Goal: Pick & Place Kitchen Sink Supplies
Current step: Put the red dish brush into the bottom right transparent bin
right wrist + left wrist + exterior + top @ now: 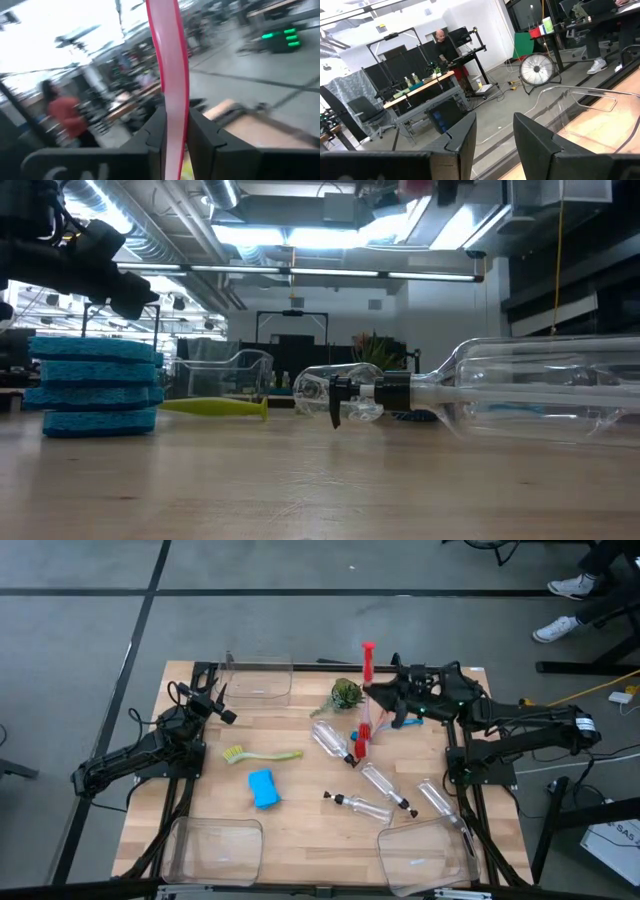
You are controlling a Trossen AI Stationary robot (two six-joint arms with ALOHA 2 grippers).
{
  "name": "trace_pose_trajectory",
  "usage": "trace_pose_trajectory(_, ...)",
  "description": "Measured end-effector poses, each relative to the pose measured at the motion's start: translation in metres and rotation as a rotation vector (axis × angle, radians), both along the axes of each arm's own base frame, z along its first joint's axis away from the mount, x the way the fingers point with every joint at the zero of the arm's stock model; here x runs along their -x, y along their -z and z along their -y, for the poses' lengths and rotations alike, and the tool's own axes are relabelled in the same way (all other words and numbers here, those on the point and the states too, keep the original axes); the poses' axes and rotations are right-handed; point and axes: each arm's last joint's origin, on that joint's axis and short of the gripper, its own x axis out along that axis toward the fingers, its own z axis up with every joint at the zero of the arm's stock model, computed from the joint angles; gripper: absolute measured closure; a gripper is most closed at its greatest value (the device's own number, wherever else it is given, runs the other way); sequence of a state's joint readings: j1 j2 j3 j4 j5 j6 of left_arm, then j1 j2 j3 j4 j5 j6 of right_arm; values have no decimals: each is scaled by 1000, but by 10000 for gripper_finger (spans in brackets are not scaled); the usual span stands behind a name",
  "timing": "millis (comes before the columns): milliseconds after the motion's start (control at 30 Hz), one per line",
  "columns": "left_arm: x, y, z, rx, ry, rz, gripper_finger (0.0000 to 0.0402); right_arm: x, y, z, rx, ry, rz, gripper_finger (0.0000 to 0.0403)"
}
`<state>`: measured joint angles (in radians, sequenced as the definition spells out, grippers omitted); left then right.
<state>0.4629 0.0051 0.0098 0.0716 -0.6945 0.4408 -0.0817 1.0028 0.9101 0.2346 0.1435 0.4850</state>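
Note:
My right gripper (383, 700) hangs over the table's far middle, shut on a red brush (367, 660) that stands roughly upright. My left gripper (218, 708) waits at the far left, open with nothing between its fingers (465, 142). On the wood lie a yellow-green brush (262, 754), a blue sponge (263, 788) and several clear pump bottles (333, 742) (388, 787). A blue piece lies under the raised brush. In the low view the sponge (95, 385) and a bottle (540, 395) are close by. My right gripper pinches the red brush's handle (172, 100) between its two fingers. The fingers come about level from the table's right and lie across the handle. The handle rises past the fingers (200, 135); the brush's lower end shows below them. The brush looks clear of the table.
Clear plastic bins stand at the far left (258, 678), near left (212, 848) and near right (425, 850). A dark green tuft (345, 693) lies beside the right gripper. People's feet (560, 625) show beyond the far right corner.

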Motion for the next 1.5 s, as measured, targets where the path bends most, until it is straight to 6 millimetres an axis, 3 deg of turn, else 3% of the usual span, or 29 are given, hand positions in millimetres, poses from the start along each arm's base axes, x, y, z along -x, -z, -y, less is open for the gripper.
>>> trace_pose_trajectory(267,0,0,0,0,0,1,276,-6,-27,-28,84,-215,-192,349)
trace_pose_trajectory(567,0,0,0,0,0,0,276,14,-60,-76,185,-540,-272,348)
trace_pose_trajectory(1033,0,0,0,0,0,0,277,38,-44,-157,267,-924,-321,348)
trace_pose_trajectory(1300,0,0,0,0,0,0,277,46,-24,-199,287,-1034,-436,347)
trace_pose_trajectory(1500,0,0,0,0,0,1,276,56,-10,-218,262,-1091,-550,346)
